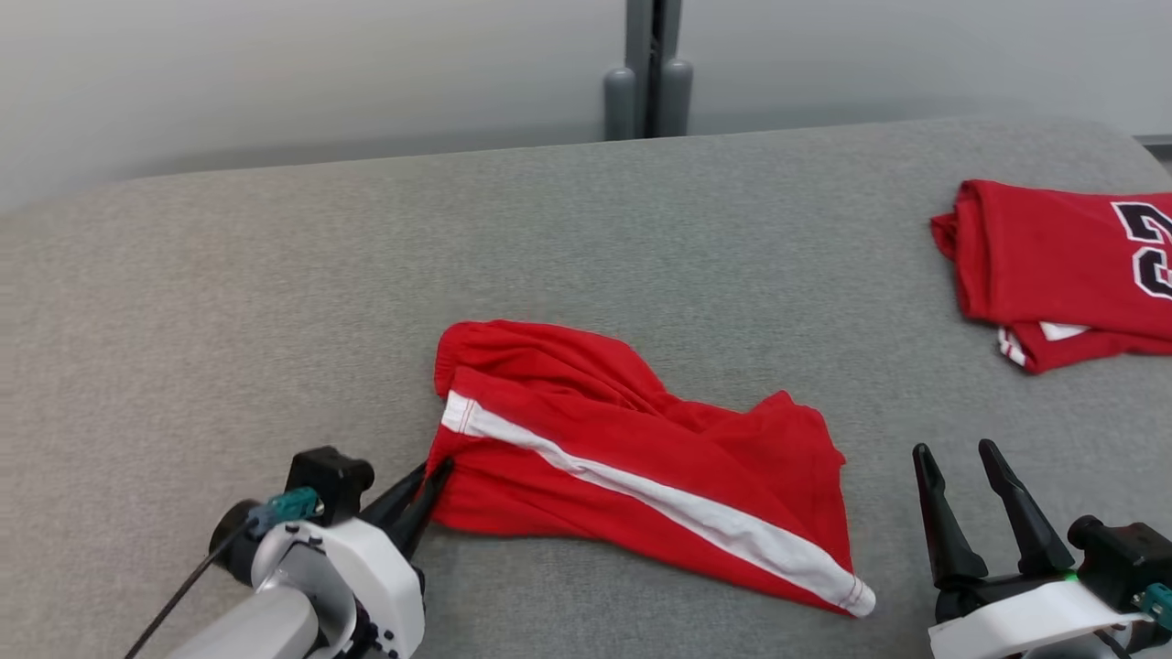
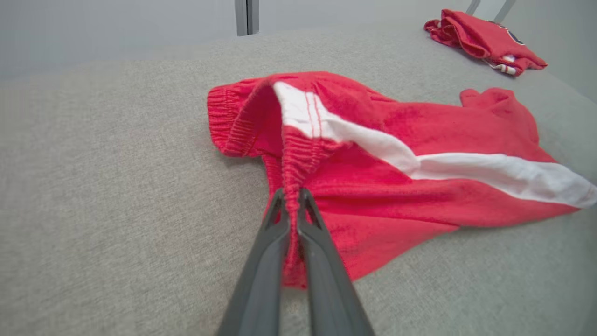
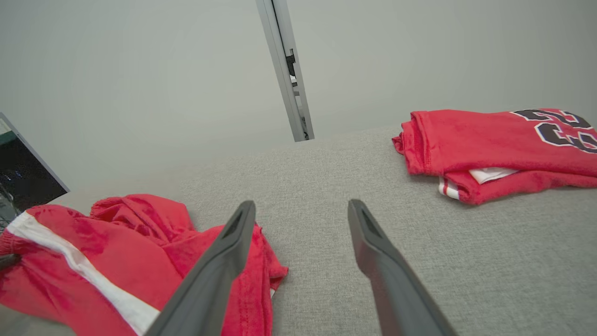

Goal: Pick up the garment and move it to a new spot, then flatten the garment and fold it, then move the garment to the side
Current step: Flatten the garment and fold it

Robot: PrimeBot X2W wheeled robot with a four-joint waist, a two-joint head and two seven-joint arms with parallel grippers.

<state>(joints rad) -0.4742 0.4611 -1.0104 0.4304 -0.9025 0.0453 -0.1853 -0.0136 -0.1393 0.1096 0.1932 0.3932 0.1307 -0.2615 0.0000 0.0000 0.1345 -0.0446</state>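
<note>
Red garments: 2 total. 1 pr of shorts w/ 1 white side stripe, mid-desk toward the near edge. 1 folded jersey w/ dark number print, at the desk's far right corner. Desk: 1, grey fabric top. Grippers: 2, i.e. left gripper by the near left corner and right gripper by the near right corner. Each has 2 dark fingers, so 4 in all. Behind the far edge: 1 grey upright post w/ 2 short grey cylinders at its base. 1 black cable at the near left corner.
</note>
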